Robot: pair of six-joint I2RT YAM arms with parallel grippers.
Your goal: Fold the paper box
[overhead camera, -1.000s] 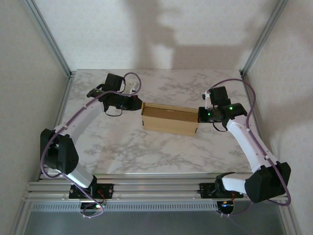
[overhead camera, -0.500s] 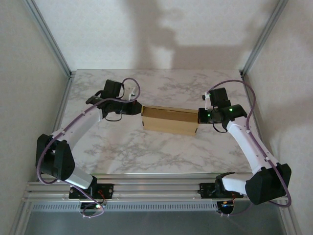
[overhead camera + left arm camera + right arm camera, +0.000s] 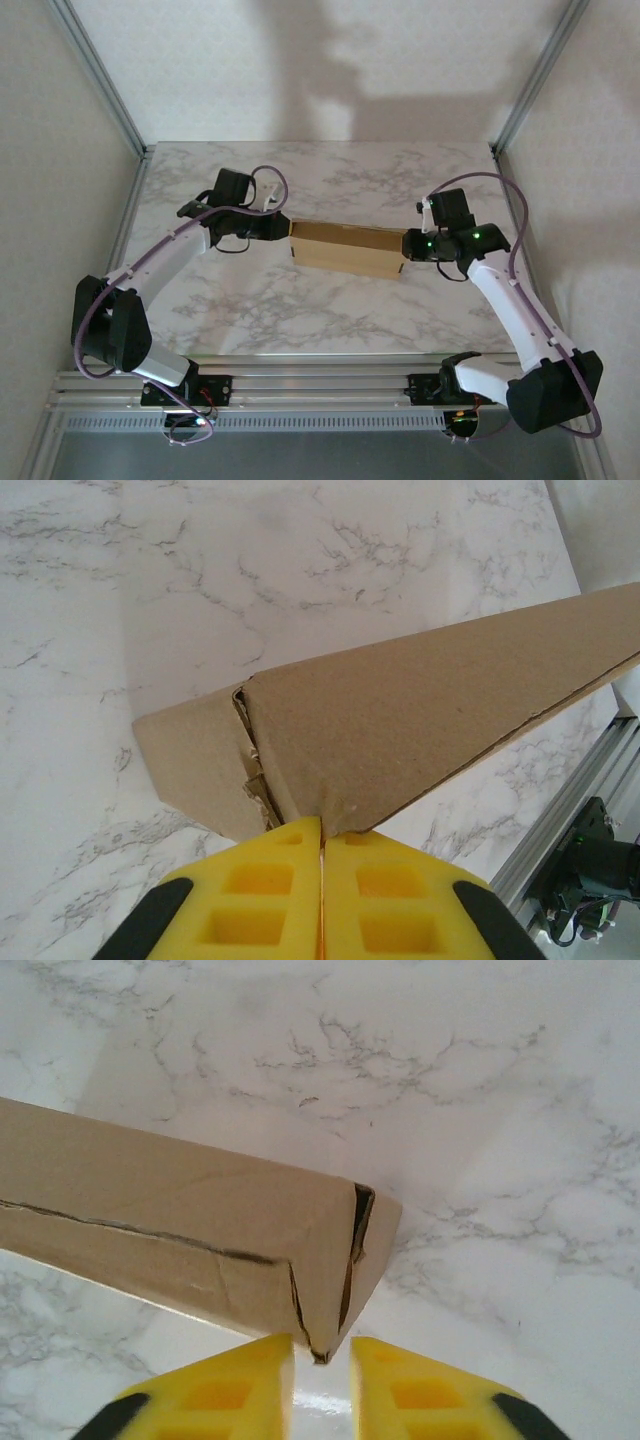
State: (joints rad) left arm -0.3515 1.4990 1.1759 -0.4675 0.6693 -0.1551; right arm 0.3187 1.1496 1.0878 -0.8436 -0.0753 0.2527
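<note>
A: The left gripper (image 3: 321, 830), pads shut flat together, meets the paper box (image 3: 430, 710) corner at its tips. The right gripper (image 3: 321, 1348), pads slightly parted, straddles the opposite corner.
B: Why?
A: Likely steadying both ends for closing. One box, two grippers, marble table (image 3: 300, 560) beyond.

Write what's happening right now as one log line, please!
paper box: formed, resting on table | left gripper: shut, at box's left-end corner | right gripper: slightly open, right-end corner in the gap
</note>
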